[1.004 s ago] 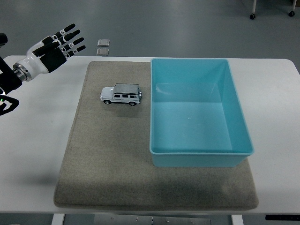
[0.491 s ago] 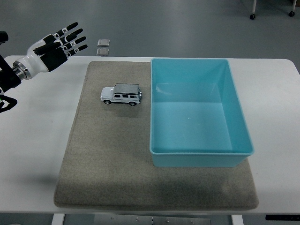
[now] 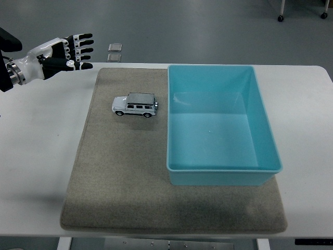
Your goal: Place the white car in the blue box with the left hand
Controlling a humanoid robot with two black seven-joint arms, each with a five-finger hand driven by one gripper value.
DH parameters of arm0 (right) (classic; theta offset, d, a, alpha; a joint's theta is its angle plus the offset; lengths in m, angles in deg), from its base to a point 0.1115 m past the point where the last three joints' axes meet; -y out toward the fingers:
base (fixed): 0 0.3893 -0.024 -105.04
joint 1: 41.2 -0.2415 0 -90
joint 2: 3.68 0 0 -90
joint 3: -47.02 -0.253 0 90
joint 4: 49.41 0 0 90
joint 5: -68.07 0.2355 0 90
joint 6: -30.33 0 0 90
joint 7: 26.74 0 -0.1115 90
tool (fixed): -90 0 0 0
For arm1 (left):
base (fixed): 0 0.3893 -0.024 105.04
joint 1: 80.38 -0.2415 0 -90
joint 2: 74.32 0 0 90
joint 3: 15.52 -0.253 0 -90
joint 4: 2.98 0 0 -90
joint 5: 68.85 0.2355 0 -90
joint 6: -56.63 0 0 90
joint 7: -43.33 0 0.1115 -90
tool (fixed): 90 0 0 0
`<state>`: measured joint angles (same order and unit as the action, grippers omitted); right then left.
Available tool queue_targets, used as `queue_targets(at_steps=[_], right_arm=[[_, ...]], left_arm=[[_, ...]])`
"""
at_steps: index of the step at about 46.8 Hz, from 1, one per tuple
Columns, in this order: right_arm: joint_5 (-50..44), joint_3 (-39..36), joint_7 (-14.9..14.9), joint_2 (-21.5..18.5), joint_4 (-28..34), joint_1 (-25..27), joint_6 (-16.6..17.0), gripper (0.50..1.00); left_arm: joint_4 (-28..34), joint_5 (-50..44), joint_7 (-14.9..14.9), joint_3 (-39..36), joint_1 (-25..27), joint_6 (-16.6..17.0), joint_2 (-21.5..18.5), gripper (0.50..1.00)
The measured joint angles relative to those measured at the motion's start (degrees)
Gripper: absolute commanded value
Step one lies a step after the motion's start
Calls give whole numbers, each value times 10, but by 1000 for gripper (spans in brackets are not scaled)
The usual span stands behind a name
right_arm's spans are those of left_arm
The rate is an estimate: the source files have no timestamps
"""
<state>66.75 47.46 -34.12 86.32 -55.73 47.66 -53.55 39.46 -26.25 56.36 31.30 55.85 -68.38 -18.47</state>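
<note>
A small white toy car (image 3: pixel 135 105) stands on a grey mat (image 3: pixel 119 172), just left of the blue box (image 3: pixel 221 175). It lies sideways, nose to the left. The blue box is open on top, with nothing in it, and sits on the right part of the mat. My left hand (image 3: pixel 67 52) hovers at the far left over the table's back edge, up and to the left of the car and well apart from it. Its fingers are spread, point right and hold nothing. The right arm is out of view.
The white table (image 3: pixel 36 156) carries the mat. Two small grey square plates (image 3: pixel 115 52) lie on the floor beyond the table's far edge. A caster of a cart (image 3: pixel 280 17) shows at the top right.
My left hand has turned from palm-up and tilted to level, fingers pointing right, and has shifted slightly down. The car and the box have not moved.
</note>
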Motion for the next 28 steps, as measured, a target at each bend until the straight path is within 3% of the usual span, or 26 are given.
queue_targets(at_steps=[7, 14, 28], right_arm=[[0, 0, 0, 0, 0, 0, 0, 936], [0, 0, 0, 0, 0, 0, 0, 936], [0, 0, 0, 0, 0, 0, 0, 936]], left_arm=[[40, 79, 36, -1, -3, 0, -23, 996], [79, 117, 37, -8, -1, 0, -43, 999], [82, 204, 37, -41, 22, 4, -28, 999]])
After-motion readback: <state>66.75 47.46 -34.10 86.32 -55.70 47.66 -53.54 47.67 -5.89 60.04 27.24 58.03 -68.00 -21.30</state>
